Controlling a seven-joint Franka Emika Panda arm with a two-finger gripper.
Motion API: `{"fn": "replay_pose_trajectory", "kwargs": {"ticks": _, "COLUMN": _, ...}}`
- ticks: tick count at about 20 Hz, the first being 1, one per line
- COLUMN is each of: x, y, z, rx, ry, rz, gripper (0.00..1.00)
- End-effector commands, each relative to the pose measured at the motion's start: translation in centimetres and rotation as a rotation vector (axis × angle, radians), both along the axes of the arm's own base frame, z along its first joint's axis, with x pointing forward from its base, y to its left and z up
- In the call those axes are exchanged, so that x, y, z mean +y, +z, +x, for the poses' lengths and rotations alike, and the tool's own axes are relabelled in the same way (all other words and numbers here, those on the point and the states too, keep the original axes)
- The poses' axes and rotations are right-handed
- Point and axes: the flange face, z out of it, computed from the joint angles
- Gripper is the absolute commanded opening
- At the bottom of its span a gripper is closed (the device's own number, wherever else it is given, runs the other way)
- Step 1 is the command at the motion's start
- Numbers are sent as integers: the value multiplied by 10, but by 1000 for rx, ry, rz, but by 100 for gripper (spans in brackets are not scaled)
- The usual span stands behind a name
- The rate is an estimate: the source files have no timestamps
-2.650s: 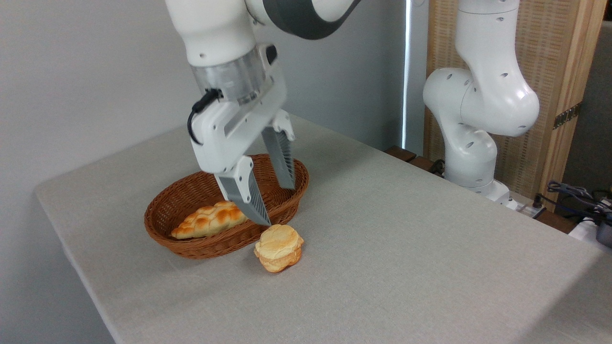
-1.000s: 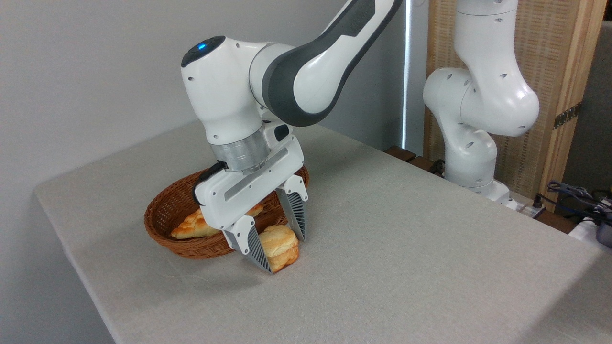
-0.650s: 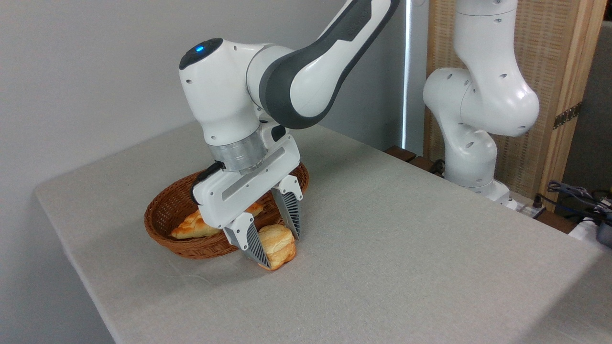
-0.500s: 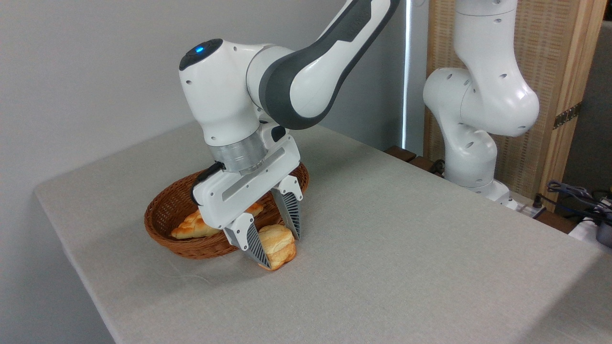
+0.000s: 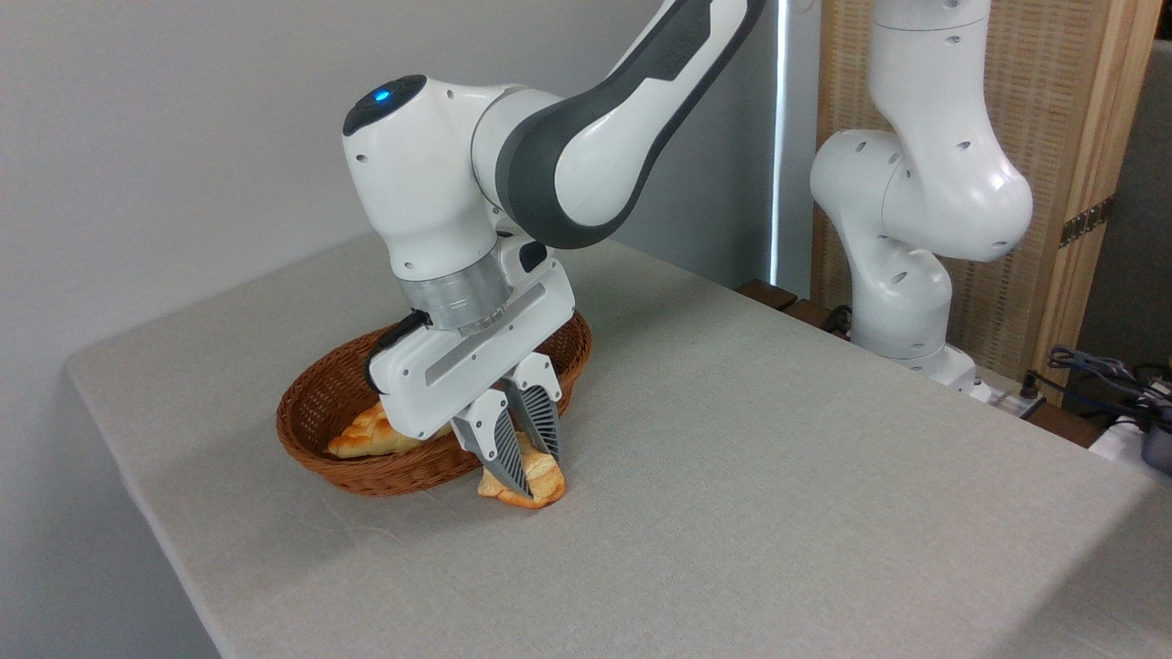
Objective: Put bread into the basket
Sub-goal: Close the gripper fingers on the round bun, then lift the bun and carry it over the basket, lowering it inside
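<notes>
The bread [image 5: 542, 487], a small pale-golden bun, lies on the grey table right against the front right of the basket [image 5: 311, 437]. It is squeezed narrow between the two ribbed grey fingers. My gripper [image 5: 537, 476] points down over it and is shut on the bread, with its fingertips near the table top. The oval brown wicker basket sits behind and to the left, partly hidden by my hand.
A long braided golden loaf [image 5: 364, 437] lies inside the basket. The white arm's base column [image 5: 916, 238] rises at the back right, with cables [image 5: 1108, 375] beside it. The table's front left edge [image 5: 156, 531] runs close to the basket.
The fingers have closed inward on the bread, which now looks squashed and narrower. Earlier the hand came down from above the basket to straddle it.
</notes>
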Motion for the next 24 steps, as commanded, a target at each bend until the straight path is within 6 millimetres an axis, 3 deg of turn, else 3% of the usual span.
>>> {"fn": "replay_pose_trajectory", "kwargs": {"ticks": 1, "x": 12, "y": 31, "z": 7, "rx": -61, "ry": 4, "rz": -22, "gripper": 22}}
{"fn": "replay_pose_trajectory", "kwargs": {"ticks": 6, "x": 55, "y": 94, "z": 28, "rx": -150, "ry": 78, "rz": -77, "gripper": 23}}
{"fn": "replay_pose_trajectory", "kwargs": {"ticks": 8, "x": 67, "y": 118, "z": 26, "rx": -125, "ry": 169, "rz": -165, "gripper": 23}}
{"fn": "replay_pose_trajectory", "kwargs": {"ticks": 11, "x": 65, "y": 128, "z": 16, "rx": -72, "ry": 380, "rz": -217, "gripper": 37}}
{"fn": "replay_pose_trajectory", "kwargs": {"ticks": 12, "x": 58, "y": 131, "z": 15, "rx": -67, "ry": 468, "rz": -221, "gripper": 42}}
{"fn": "replay_pose_trajectory", "kwargs": {"ticks": 13, "x": 46, "y": 130, "z": 15, "rx": -51, "ry": 575, "rz": -239, "gripper": 58}}
{"fn": "replay_pose_trajectory", "kwargs": {"ticks": 16, "x": -9, "y": 126, "z": 13, "rx": 9, "ry": 858, "rz": -249, "gripper": 62}}
{"fn": "replay_pose_trajectory", "kwargs": {"ticks": 18, "x": -48, "y": 111, "z": 14, "rx": 60, "ry": 972, "rz": -236, "gripper": 63}}
{"fn": "replay_pose_trajectory", "kwargs": {"ticks": 19, "x": -60, "y": 109, "z": 11, "rx": 72, "ry": 1009, "rz": -224, "gripper": 67}}
{"fn": "replay_pose_trajectory", "kwargs": {"ticks": 21, "x": -84, "y": 94, "z": 9, "rx": 110, "ry": 1069, "rz": -191, "gripper": 100}}
{"fn": "replay_pose_trajectory", "kwargs": {"ticks": 24, "x": -93, "y": 90, "z": 15, "rx": 165, "ry": 1132, "rz": -283, "gripper": 100}}
